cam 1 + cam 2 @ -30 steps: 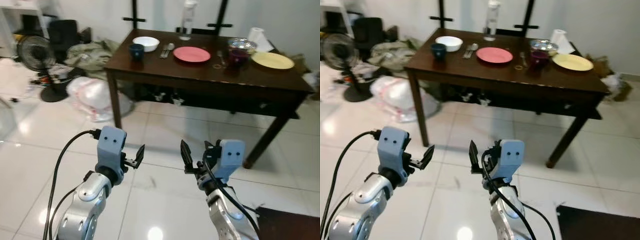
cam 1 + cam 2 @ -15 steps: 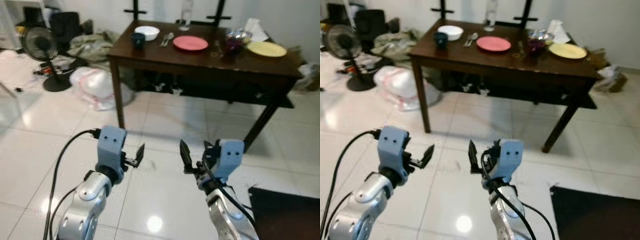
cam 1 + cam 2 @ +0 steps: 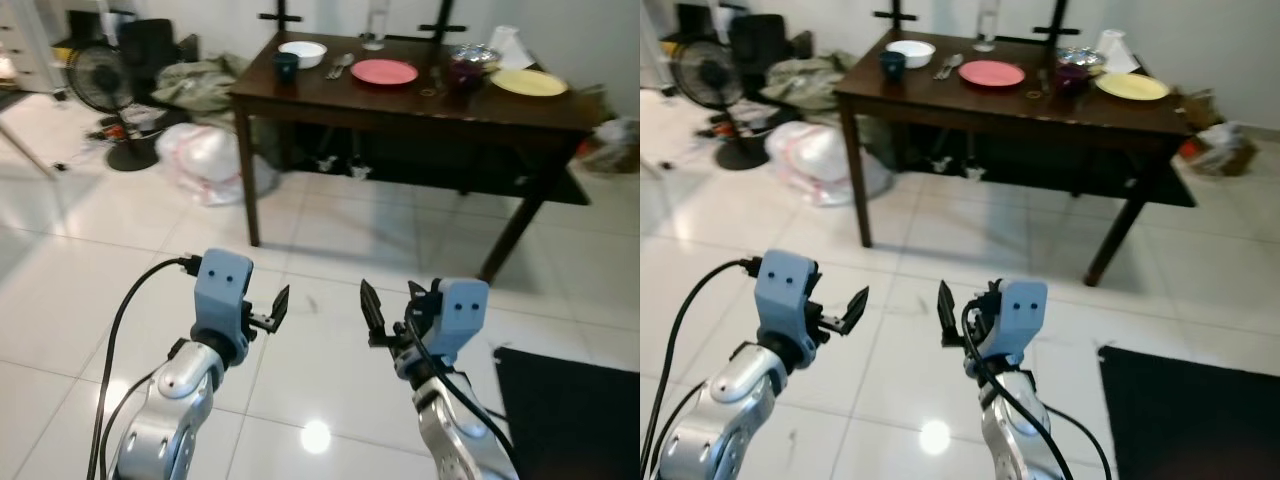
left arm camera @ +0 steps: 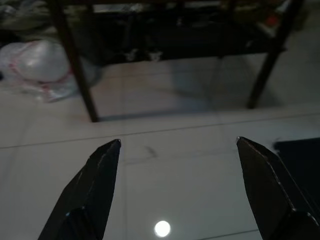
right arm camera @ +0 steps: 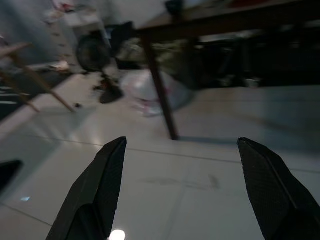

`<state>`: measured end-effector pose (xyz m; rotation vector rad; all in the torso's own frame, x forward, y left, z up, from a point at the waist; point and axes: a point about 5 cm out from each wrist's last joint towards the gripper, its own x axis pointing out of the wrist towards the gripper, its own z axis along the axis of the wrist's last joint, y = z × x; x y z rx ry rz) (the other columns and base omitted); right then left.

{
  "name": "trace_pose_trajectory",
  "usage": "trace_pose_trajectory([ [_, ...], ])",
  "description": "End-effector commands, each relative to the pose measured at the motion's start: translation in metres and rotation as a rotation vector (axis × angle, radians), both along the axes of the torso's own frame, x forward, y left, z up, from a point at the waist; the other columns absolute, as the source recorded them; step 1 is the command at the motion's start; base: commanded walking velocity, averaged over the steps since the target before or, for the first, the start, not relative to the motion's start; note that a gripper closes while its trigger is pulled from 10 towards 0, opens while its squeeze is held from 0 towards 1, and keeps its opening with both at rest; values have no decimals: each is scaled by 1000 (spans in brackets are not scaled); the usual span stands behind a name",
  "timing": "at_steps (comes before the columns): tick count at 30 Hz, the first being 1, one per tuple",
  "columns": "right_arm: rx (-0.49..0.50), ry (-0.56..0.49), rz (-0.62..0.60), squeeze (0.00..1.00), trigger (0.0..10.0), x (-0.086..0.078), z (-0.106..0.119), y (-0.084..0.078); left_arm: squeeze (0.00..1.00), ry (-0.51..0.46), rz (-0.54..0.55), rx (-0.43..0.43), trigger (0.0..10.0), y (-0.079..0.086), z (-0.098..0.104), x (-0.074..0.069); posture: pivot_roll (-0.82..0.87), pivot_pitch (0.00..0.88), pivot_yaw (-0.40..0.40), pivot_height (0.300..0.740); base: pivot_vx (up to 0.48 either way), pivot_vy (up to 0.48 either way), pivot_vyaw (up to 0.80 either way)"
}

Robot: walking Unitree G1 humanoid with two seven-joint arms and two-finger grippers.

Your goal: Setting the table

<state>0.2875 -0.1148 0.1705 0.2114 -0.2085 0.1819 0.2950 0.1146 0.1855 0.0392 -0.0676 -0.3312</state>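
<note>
Your left gripper [image 3: 277, 305] and right gripper [image 3: 385, 318] hang empty, fingers apart, well short of the dark wooden worktop [image 3: 400, 100]; round pink plate [image 3: 384, 72] on the table.

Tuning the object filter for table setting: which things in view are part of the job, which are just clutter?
Job:
table
pink plate
yellow plate
white bowl
dark cup
cutlery
purple bowl
left gripper and right gripper, both open and empty

Clutter:
fan
white plastic bag
black mat
pile of cloth
</note>
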Motion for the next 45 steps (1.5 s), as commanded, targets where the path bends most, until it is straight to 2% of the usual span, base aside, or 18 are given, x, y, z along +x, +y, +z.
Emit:
trace_pose_trajectory([
  [1, 0, 14, -15, 0, 10000, -2, -3, -3, 0, 9, -11, 7, 10000, -2, -3, -1, 56, 122, 43, 740, -311, 0, 0],
  [7, 0, 14, -16, 0, 10000, -2, -3, -3, 0, 10, -11, 8, 10000, -2, -3, -1, 56, 122, 43, 740, -311, 0, 0],
  [13, 0, 11, -15, 0, 10000, -2, -3, -3, 0, 36, 3, -8, 10000, -1, -4, 0, 54, 120, 44, 740, 0, 0, 0],
  [27, -8, 8, -6, 0, 10000, -1, -2, -2, 0, 28, 51, 6, 10000, 3, -5, 4, 56, 112, 46, 740, 0, 0, 0],
  [35, -23, 4, 4, 0, 10000, -1, -3, 0, 0, 10, 102, 4, 10000, 9, -4, 6, 58, 111, 47, 740, 440, 0, 0],
  [45, -26, -5, 31, 0, 10000, -3, -2, 4, 0, 7, 110, 7, 10000, 9, -4, 5, 62, 118, 52, 740, 480, 0, 786],
])
